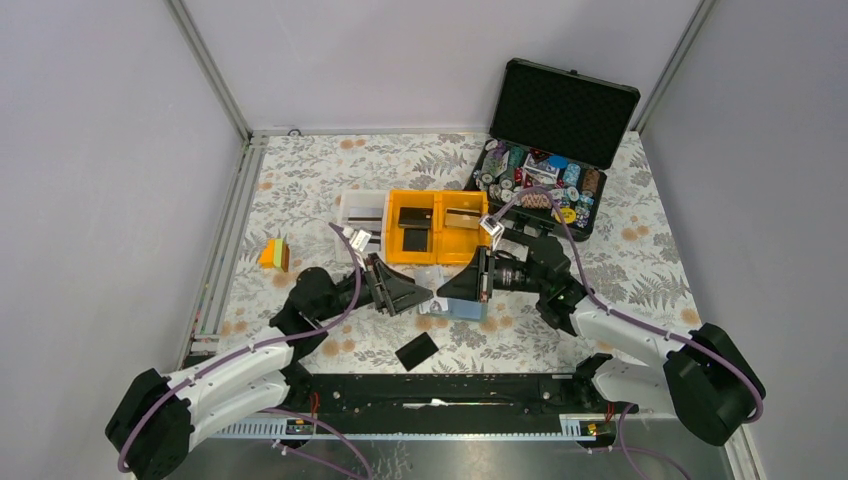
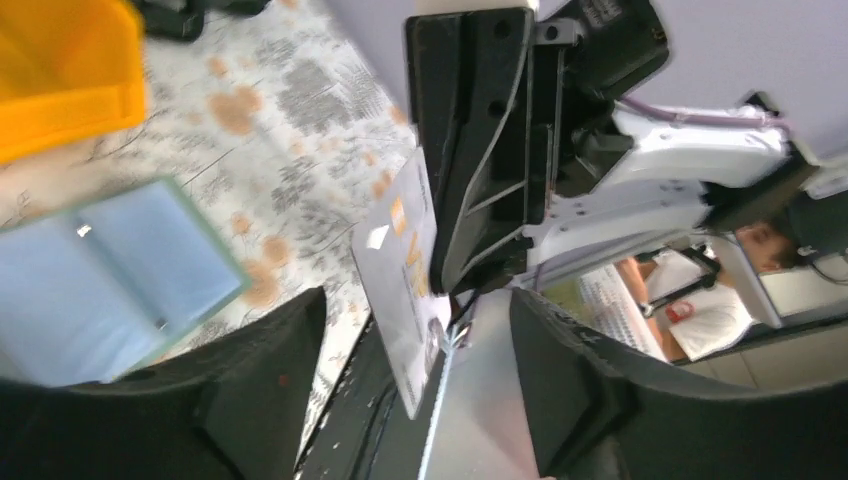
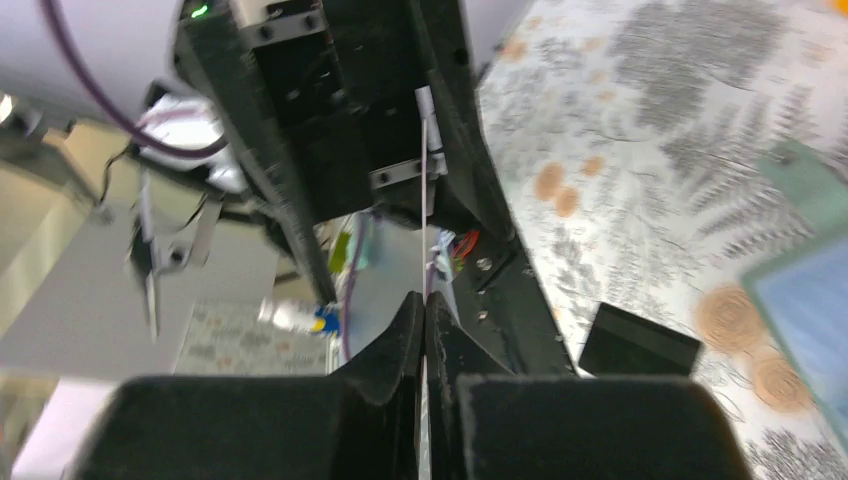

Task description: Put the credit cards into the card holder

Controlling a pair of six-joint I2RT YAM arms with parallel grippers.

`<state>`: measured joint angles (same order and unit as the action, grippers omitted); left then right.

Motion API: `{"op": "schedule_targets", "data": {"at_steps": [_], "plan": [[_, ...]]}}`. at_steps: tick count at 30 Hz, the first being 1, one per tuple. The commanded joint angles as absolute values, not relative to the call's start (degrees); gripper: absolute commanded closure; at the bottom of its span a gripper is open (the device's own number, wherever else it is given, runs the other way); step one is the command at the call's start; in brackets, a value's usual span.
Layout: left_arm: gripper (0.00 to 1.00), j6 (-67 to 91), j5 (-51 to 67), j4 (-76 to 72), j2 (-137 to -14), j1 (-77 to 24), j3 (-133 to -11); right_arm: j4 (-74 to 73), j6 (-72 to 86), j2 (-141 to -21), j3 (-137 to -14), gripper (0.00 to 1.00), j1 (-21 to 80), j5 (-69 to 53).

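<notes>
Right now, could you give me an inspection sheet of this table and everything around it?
Surface: floral cloth, flat.
Job's things: card holder lying open; silvery card held in the air; black card loose on cloth; black cards in yellow bin.
Clutter: white bin, poker chip case, orange-and-green block.
Grippers: right gripper shut on silvery card; left gripper open, card between its fingers.
Cables: purple cables running back from each gripper.
Surroundings: plain grey walls; a person in a white shirt beyond.

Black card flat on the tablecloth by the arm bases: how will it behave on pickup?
The black card looks thin and unbent, so probably light and stiff. It lies flush on the tablecloth, so an edge pinch likely fails; pushed, it would probably slide, not roll.
</notes>
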<state>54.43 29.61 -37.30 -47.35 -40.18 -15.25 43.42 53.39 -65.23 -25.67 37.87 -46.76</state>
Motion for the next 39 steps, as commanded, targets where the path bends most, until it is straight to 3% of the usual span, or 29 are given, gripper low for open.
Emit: {"op": "schedule_targets", "data": {"at_steps": [1,3,6,15,16,20,30,39], "plan": [[0.16,47.84,20.06,-23.27,-47.67,-40.34,-18.70,30.47,51.80,-63.55,-23.30,1.00,38.41,-28.00],[0.08,46.71,14.36,-17.84,-47.82,-40.25,-19.03,29.53,53.14,-62.50,-19.61,1.00,38.40,-21.12],[0.02,45.80,8.70,-11.66,-50.80,-40.25,-20.28,29.94,55.28,-61.97,-15.34,1.00,38.33,-14.81],[0.01,48.82,7.75,-12.29,-64.37,-40.17,-22.40,32.70,57.10,-64.06,-12.09,1.00,38.12,-8.17],[0.01,49.05,7.41,-12.49,-65.36,-40.17,-22.63,33.27,50.04,-64.67,-12.12,1.00,38.03,-7.88],[0.02,48.76,5.89,-12.42,-67.51,-40.15,-23.47,35.87,57.35,-66.38,-11.87,1.00,37.67,-7.25],[0.15,47.33,4.35,-11.81,-73.41,-40.17,-26.02,41.04,59.07,-72.49,-12.83,1.00,36.74,-9.47],[0.38,46.87,4.45,-11.26,-76.29,-40.14,-27.72,43.71,59.80,-75.46,-13.07,1.00,36.30,-9.87]]}}
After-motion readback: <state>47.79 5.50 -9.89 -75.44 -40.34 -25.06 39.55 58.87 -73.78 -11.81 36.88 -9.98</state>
